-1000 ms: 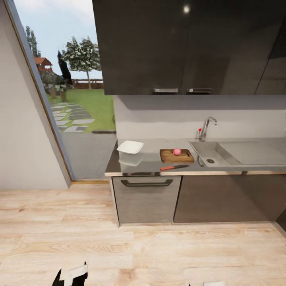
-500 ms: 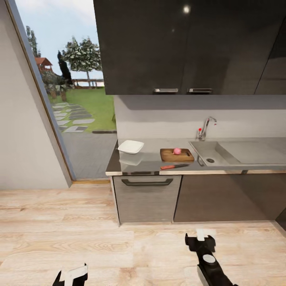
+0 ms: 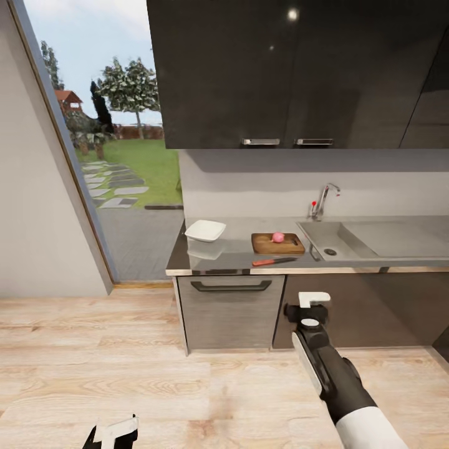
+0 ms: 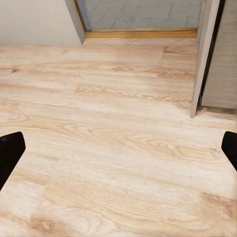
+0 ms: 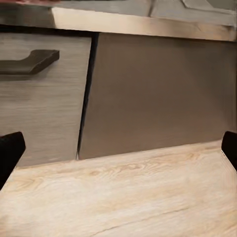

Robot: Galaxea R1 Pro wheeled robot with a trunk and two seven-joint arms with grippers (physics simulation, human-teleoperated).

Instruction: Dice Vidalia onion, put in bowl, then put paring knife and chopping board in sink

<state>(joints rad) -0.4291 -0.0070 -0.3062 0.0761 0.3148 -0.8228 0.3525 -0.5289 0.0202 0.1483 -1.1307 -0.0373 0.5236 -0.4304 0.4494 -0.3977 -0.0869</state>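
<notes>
Head view: right end effector [image 3: 313, 300] (fingers spread, empty) hangs before the cabinets; above it lie the paring knife [image 3: 274, 262], the chopping board [image 3: 278, 244] with the onion [image 3: 278, 237]; left end effector [image 3: 112, 431] spread too.

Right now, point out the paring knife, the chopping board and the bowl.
paring knife [image 3: 267, 262]: head view, on the red handle, at the countertop's front edge.
chopping board [image 3: 293, 247]: head view, on bare wood right of the pink onion.
bowl [image 3: 204, 231]: head view, on its white inside.

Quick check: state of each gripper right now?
Left gripper: open, holding nothing, over the pale wooden floor.
Right gripper: open, holding nothing, facing the dark brown cabinet door.
</notes>
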